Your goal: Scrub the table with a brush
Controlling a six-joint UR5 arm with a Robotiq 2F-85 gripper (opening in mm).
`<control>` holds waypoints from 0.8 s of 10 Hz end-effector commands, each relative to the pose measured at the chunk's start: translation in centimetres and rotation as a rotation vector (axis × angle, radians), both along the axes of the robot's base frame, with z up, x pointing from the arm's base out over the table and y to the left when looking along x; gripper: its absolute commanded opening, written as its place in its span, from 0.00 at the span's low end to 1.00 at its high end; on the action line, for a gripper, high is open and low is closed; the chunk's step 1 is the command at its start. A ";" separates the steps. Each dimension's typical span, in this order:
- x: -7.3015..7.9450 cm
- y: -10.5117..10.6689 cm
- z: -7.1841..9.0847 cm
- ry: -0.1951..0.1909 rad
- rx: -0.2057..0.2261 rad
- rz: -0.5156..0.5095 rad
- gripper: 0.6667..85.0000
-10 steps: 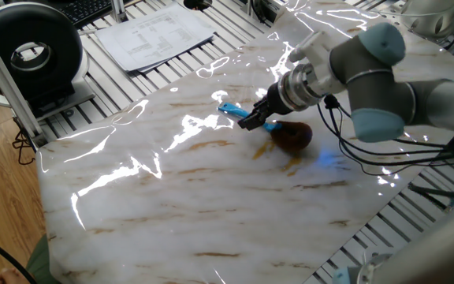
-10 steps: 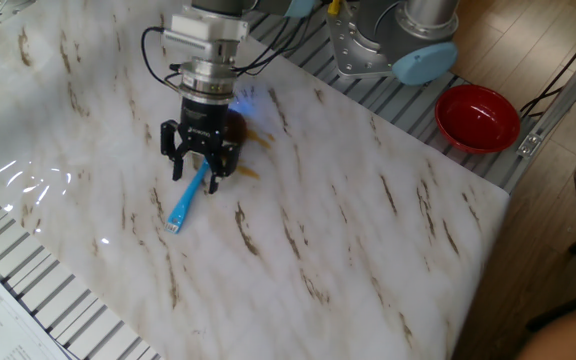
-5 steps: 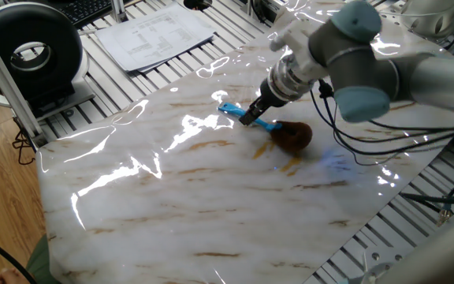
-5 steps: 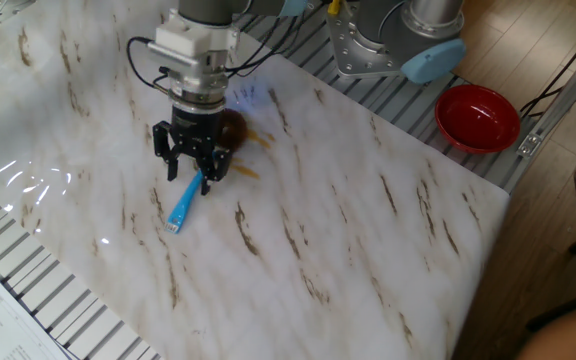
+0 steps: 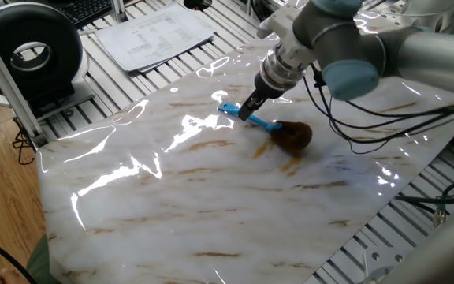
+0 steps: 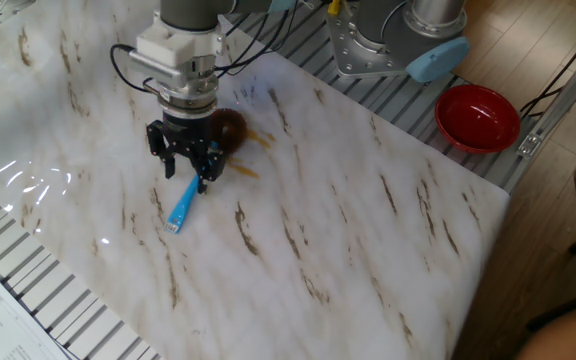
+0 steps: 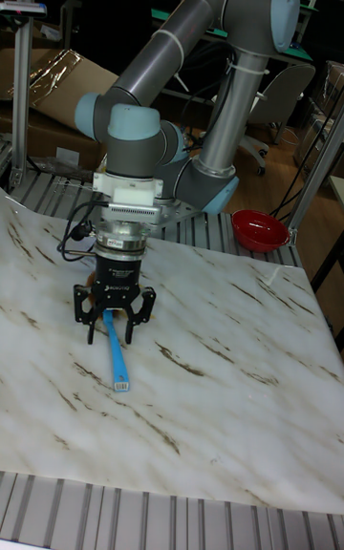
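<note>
A glossy white marble-patterned bench point(image 5: 172, 213) with brown veins fills the scene, resting on a ribbed grey metal frame point(image 6: 28, 275). Over it reaches the grey UR5 arm point(image 7: 191, 44), its wrist pointing down at the slab at a tilt. The claw point(image 6: 186, 172) hangs over the brush point(image 5: 278, 131), its dark fingers point(image 7: 87, 313) spread wide and standing either side of the blue handle point(image 7: 117, 349) without closing on it. From the tall fixed view the handle runs out from between the fingers toward the bench's near edge; whether the fingertips touch the slab cannot be told.

The brush lies flat on the bench, its fuzzy brown head point(image 5: 292, 136) beside the claw on the side toward the arm's base, and its blue handle pointing away from that base. An orange-brown smear point(image 5: 290, 164) marks the marble just beside the head.

Off the bench, beyond the corner near the arm's base, sits a red bowl point(image 6: 479, 115). On the frame at the far side from the bowl lie printed sheets of paper point(image 5: 156, 33), with a black round device point(image 5: 30, 51) near them.
</note>
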State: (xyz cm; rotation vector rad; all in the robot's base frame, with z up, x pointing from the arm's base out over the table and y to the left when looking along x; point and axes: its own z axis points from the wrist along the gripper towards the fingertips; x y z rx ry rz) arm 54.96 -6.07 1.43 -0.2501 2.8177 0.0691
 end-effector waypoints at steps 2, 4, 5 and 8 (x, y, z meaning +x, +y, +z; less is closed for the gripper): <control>-2.2 -0.9 -0.1 0.103 -0.033 -0.044 0.61; -3.5 -1.6 -0.4 0.155 -0.061 -0.049 0.61; -4.8 -2.0 -0.5 0.204 -0.074 -0.067 0.61; -8.0 -1.8 -0.7 0.330 -0.058 -0.138 0.59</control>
